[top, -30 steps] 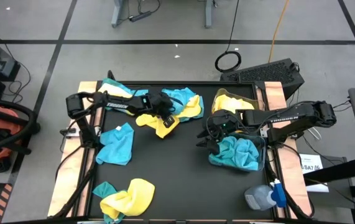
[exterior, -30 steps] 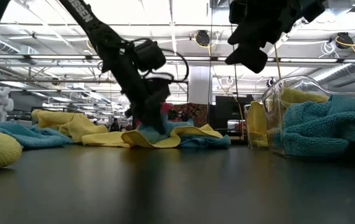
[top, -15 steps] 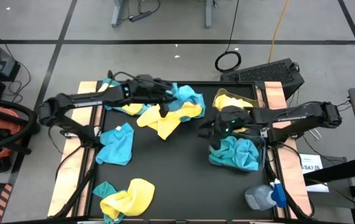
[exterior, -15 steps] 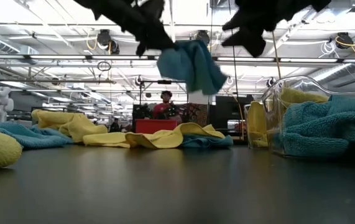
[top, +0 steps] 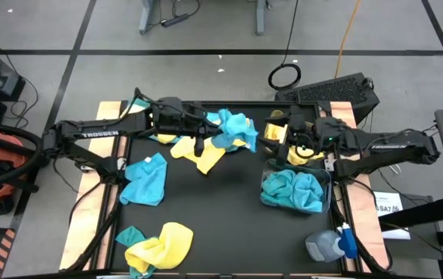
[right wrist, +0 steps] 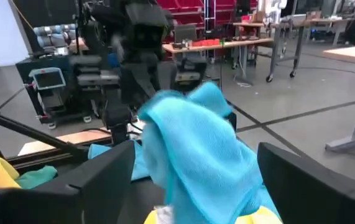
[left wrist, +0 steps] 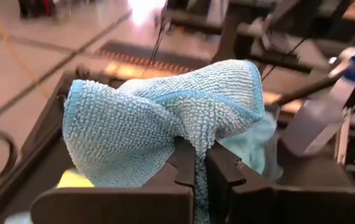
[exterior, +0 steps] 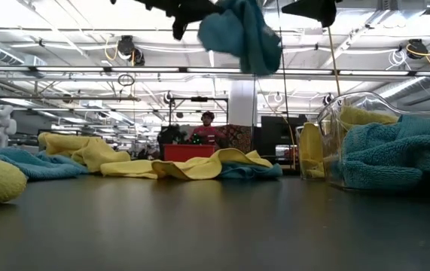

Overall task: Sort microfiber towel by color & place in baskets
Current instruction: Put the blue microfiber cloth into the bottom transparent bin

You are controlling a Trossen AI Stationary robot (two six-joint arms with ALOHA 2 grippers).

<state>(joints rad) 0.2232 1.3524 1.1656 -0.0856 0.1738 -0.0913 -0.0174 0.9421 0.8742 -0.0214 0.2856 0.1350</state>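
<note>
Tabletop (top: 221, 209): black mat with pale wooden strips along its left and right edges.
Far middle: heap of yellow and teal towels (top: 205, 151) lying spread on the mat.
Left of middle: one teal towel (top: 145, 180), crumpled, apart from the heap.
Near left corner: yellow towel (top: 163, 245) touching a small teal towel (top: 130, 235).
Right side: two clear bins side by side; far bin (top: 299, 128) holds yellow cloth, near bin (top: 295, 190) holds teal cloth.
Near right corner: grey bottle with blue cap (top: 331, 244) standing upright.
</note>
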